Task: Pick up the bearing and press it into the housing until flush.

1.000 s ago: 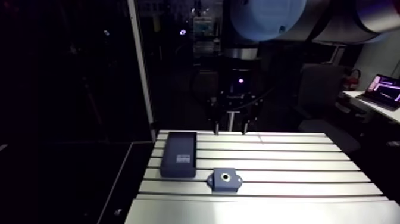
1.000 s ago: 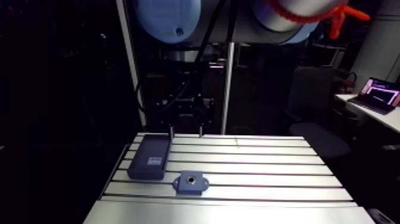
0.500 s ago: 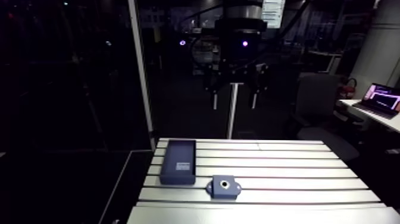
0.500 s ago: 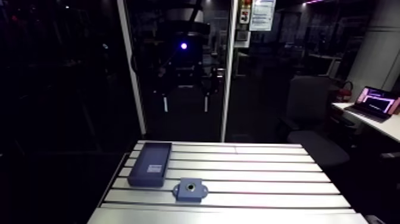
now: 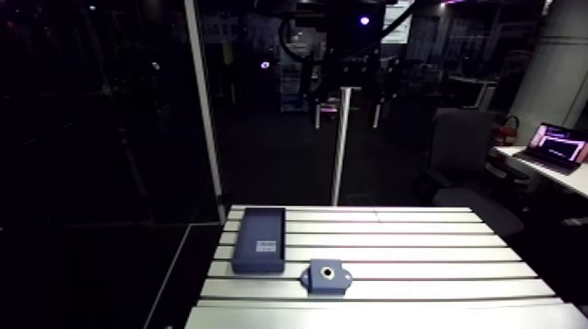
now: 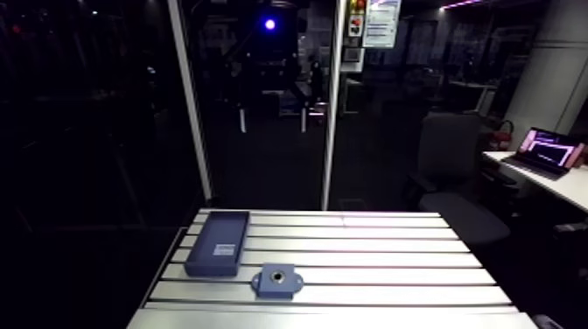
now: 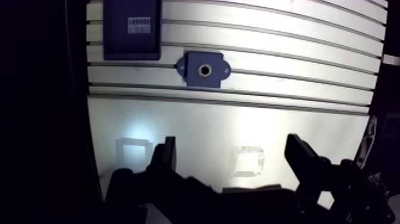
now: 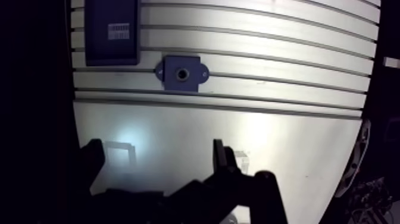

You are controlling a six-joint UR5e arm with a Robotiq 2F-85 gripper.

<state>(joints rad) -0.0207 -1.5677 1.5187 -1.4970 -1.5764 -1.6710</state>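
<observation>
The claw (image 7: 232,145) is held wide open and empty, high above the tabletop (image 7: 250,113). No loose bearing is seen. A pale ring (image 7: 205,70) shows in the bore of the housing (image 5: 325,275), lower centre, so pressing may be done. A tray (image 5: 260,238) lies left of it; nothing is obstructed.

Room dim; slotted aluminium table (image 5: 420,254) in front, office chair (image 5: 459,149) behind it, lit laptop (image 5: 558,140) on desk (image 5: 553,175) beside.
</observation>
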